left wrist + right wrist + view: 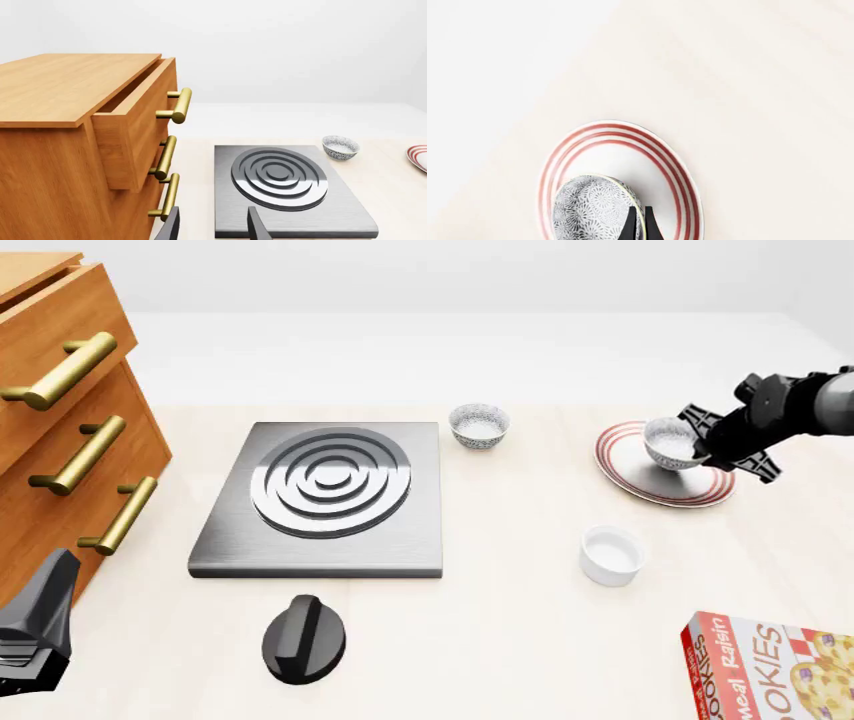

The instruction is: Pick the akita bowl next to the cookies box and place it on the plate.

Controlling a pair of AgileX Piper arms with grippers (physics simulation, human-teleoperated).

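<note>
The only writing we could read was on the cookies box (770,667), at the near right corner of the table (534,640): white "COOKIES" on red, partly cut off by the picture's edge, with smaller, partly legible script beside it.

We counted two akita bowls. One akita bowl (671,442) was held over the plate (627,472) at the far right, its rim pinched between the narrowed fingers of the right gripper (699,443); in the right wrist view it appeared tilted, and we could not tell whether it touched the plate. Its twin bowl (479,425) stood alone just beyond the stove plate's (320,540) far right corner.

We counted one plate, one plain white cup (613,555) between plate and box, one black knob (304,638) near the stove plate, and one wooden cabinet (54,430) on the left with three brass handles (56,371).

The left gripper (213,227) hung near the cabinet with its fingers spread, holding nothing.
</note>
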